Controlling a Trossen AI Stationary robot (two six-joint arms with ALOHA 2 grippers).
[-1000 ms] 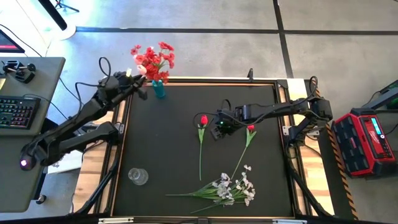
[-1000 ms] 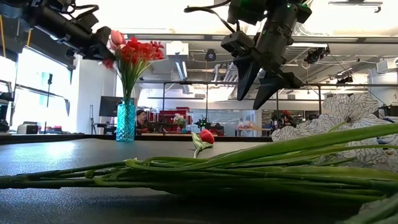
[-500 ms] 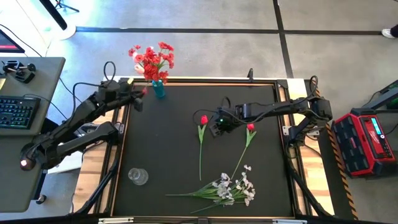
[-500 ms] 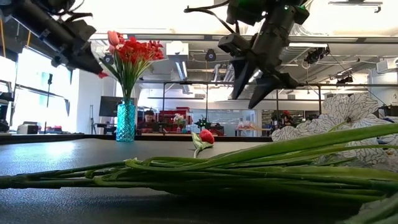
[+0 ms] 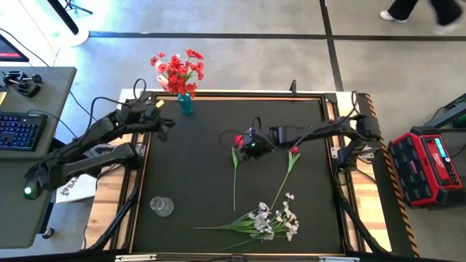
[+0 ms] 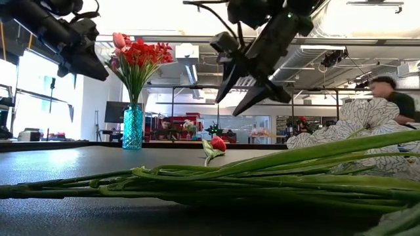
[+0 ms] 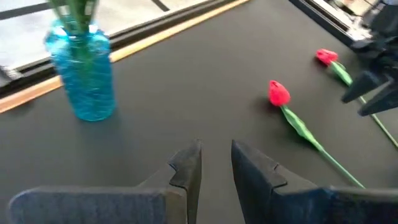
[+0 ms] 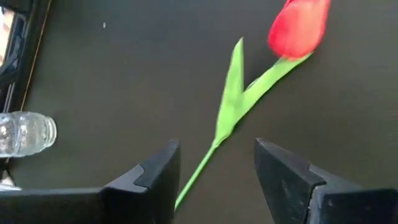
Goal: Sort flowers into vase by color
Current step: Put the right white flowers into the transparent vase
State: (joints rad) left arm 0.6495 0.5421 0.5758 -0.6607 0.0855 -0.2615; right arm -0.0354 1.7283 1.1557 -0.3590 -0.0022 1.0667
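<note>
A blue vase [image 5: 186, 104] at the table's far edge holds a bunch of red flowers [image 5: 177, 69] and a pink bud [image 6: 119, 40]. Two red tulips lie flat on the black mat: the left one [image 5: 236, 156] and the right one [image 5: 290, 161]. A spray of white blossoms [image 5: 273, 218] lies near the front edge. My left gripper [image 5: 166, 125] hangs near the vase, toward the table's near-left, open by a narrow gap [image 7: 215, 146] and holding nothing. My right gripper [image 5: 246, 145] hovers open above the left tulip, its fingers either side of the stem [image 8: 249, 93], well above the mat [image 6: 228, 105].
A small clear glass vase [image 5: 162, 207] stands at the near left of the mat. The white spray's long green stems [image 6: 230, 180] stretch across the front. Beyond the wooden table frame [image 5: 138, 156] are a desk with a keyboard on the left and a red case [image 5: 429, 164] on the right.
My left gripper has drawn back from the red flowers toward the table's near edge and tipped downward; the pink bud stays upright in the blue vase. My right gripper has moved toward the table's left, from between the two tulips to above the left tulip.
</note>
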